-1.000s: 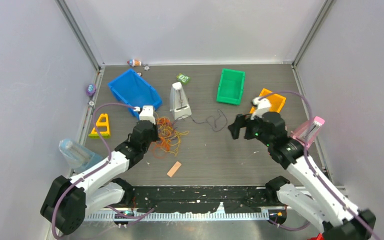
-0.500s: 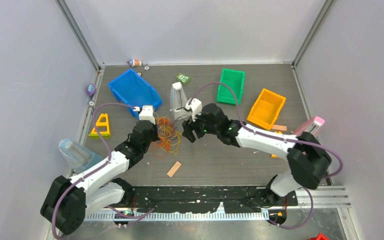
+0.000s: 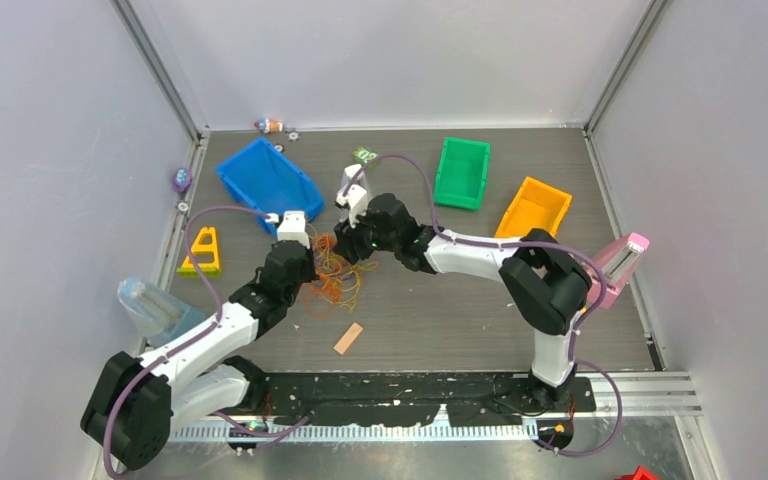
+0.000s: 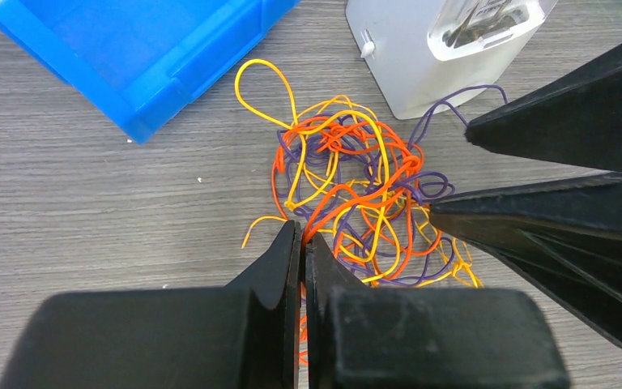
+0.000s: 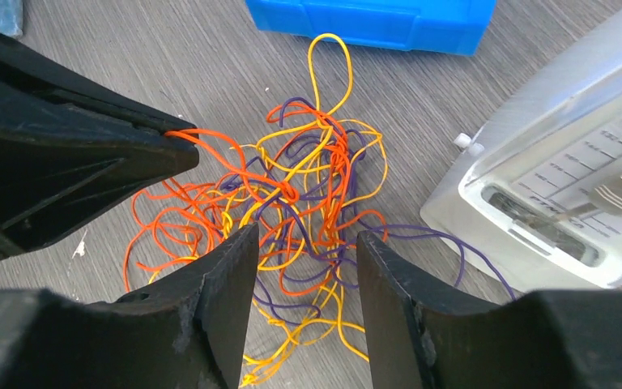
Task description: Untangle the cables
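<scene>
The cables (image 3: 332, 275) lie as one tangle of thin orange, yellow and purple strands on the grey table, left of centre. My left gripper (image 4: 301, 237) is shut on an orange cable (image 4: 348, 198) at the tangle's near edge. It enters the right wrist view from the left, its fingertips (image 5: 180, 146) pinching that orange strand. My right gripper (image 5: 308, 239) stands open over the cables (image 5: 300, 190), one finger on each side of the yellow and purple loops. Its fingers (image 4: 551, 215) come in from the right of the left wrist view. A purple strand (image 5: 445, 243) trails toward the white device.
A white and clear metronome-like device (image 3: 350, 185) stands just behind the tangle, with a blue bin (image 3: 265, 175) to its left. Further off are a green bin (image 3: 462, 172), an orange bin (image 3: 537, 207), a yellow block (image 3: 203, 250), a tan strip (image 3: 348, 338) and a pink-capped bottle (image 3: 622, 260).
My right arm has swung from the right side of the table across to the tangle, and its jaws have narrowed. The left arm has kept its place and its grip.
</scene>
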